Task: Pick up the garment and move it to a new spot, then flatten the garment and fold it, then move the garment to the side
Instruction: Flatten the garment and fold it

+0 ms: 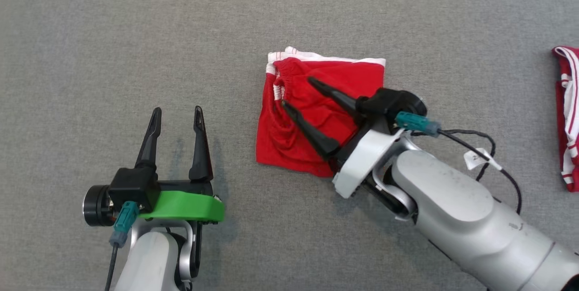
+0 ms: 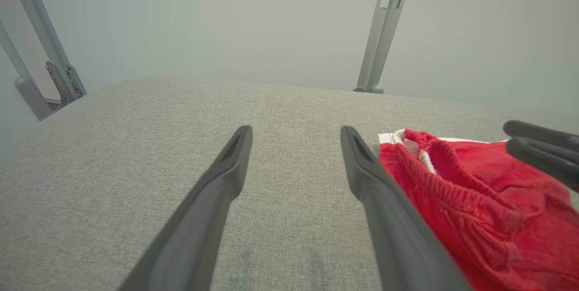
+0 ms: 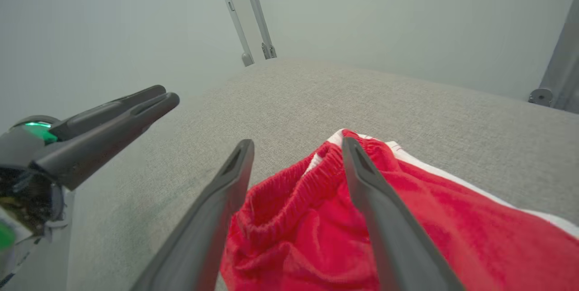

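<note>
A grey fabric-covered surface (image 1: pixel 135 33) is spread across the head view, and pale metal frame posts (image 2: pixel 384 28) are seen at its far edge in the left wrist view. The pale grey right forearm (image 1: pixel 452 200) is angled in from the lower right. The garment (image 1: pixel 276 139), red shorts with white trim and a gathered elastic waistband, is laid roughly folded and wrinkled just right of centre on the surface, with the waistband turned to its upper left corner. A second red-and-white striped cloth (image 1: pixel 569 114) is cut off by the right edge, well apart from the garment. The left gripper (image 1: pixel 177 110) is held at the lower left over bare surface, near the garment's left side but apart from it. Its fingers are spread and nothing is held between them. The right gripper (image 1: pixel 297 91) is placed over the garment, pointed to the upper left, with its tips near the waistband. Its fingers (image 3: pixel 375 200) are spread wide, red cloth is seen between and beneath them, and no fold is pinched. Whether the tips are touching the cloth cannot be told. A green mount (image 1: pixel 185 205) is fitted at the left wrist. A teal connector (image 1: pixel 416 122) is plugged in at the right wrist, with a small white tag (image 1: pixel 477 157) near it.
</note>
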Robot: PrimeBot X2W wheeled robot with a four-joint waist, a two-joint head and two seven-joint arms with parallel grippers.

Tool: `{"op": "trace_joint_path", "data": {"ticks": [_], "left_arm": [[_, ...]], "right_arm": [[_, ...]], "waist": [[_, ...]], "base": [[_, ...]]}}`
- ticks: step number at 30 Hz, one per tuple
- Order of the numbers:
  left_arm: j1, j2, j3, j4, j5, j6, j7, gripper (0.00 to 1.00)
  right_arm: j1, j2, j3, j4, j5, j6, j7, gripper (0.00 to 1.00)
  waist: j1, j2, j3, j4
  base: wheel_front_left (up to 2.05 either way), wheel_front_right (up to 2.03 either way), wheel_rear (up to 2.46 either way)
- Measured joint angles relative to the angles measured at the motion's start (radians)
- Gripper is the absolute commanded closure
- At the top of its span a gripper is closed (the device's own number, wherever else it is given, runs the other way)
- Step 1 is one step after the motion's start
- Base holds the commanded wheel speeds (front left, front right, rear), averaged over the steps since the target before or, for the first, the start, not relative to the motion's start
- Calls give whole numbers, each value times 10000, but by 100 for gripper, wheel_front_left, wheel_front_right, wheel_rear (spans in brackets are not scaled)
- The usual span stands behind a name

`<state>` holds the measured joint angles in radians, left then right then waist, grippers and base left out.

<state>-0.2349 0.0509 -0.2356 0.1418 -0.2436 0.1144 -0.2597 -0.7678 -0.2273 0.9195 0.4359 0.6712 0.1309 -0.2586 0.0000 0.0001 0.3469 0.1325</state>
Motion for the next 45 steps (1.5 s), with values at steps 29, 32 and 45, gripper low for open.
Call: {"op": "trace_joint_path", "data": {"ticks": [29,32,45], "left_arm": [[1274,805,763,-332,71,15,297,0],[1701,901,821,-460,8,98,414,0],[3209,1124,782,-1091,-155,272,1058,0]], "right_arm": [[5700,192,-8161,-3127,-3850,-2,-42,0],[6026,259,-8132,-3081,-3879,0,-42,0],[7528,443,-8450,-3492,-3944,-2,389,0]], "waist": [[0,0,-1657,-1801],[0,0,-1990,-1848],[-1,0,-3297,-2029]], "base": [[0,0,0],[0,0,0],[0,0,0]]}}
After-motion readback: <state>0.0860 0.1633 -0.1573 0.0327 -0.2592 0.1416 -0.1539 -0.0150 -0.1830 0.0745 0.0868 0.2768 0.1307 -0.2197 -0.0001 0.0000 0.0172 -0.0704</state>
